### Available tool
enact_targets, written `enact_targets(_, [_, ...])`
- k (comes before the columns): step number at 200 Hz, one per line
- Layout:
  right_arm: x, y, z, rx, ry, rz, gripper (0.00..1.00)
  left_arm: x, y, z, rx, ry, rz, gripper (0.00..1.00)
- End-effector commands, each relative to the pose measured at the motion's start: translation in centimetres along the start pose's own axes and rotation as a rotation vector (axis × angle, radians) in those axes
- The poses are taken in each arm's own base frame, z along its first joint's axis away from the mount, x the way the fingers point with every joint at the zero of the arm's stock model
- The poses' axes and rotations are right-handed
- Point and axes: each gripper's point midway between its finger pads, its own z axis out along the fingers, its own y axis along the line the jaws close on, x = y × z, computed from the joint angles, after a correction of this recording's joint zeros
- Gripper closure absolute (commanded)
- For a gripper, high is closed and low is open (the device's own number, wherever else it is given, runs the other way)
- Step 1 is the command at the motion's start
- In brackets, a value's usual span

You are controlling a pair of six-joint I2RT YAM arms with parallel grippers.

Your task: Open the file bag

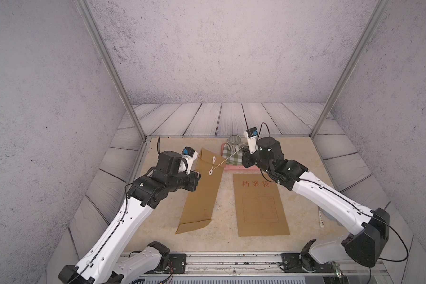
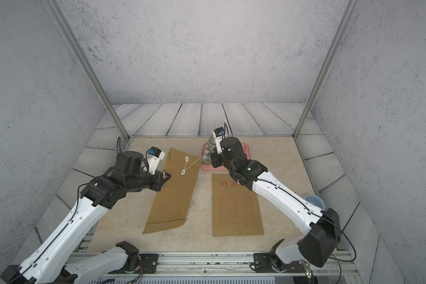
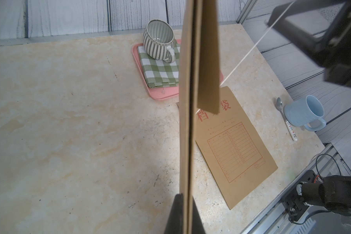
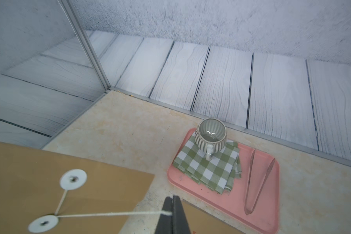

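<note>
A brown file bag (image 1: 202, 196) is held up in the air, with its near end off the table too. My left gripper (image 1: 194, 175) is shut on its left edge; in the left wrist view the bag's edge (image 3: 187, 101) runs up from between the fingers (image 3: 175, 214). The flap (image 3: 208, 60) stands slightly off the body. A white string (image 4: 109, 214) runs from the upper white disc (image 4: 73, 179) round the lower disc (image 4: 43, 223) and stretches taut to my right gripper (image 4: 173, 199), which is shut on its end. In both top views the string (image 2: 194, 162) spans to the right gripper (image 1: 244, 149).
A second file bag (image 1: 260, 206) with red print lies flat at centre right. Behind it sits a pink tray (image 1: 231, 168) with a green checked cloth (image 4: 207, 170), a striped mug (image 4: 211, 133) and clear tongs (image 4: 257, 182). A light blue mug (image 3: 304, 113) and spoon (image 3: 286, 119) sit at the right edge.
</note>
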Motion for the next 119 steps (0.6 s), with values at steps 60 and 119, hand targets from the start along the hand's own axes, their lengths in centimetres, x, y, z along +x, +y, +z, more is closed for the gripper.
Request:
enact_targets(60, [-3.1, 12.1, -7.8, -0.443, -0.091, -0.098, 1.0, 1.2, 0.9, 2.2, 0.009, 0.028, -0.057, 1.0])
enact_targets(119, [11.9, 17.3, -8.2, -0.628, 0.175, 0.08, 1.0, -0.3, 1.8, 2.2, 0.0, -0.059, -0.137, 1.0])
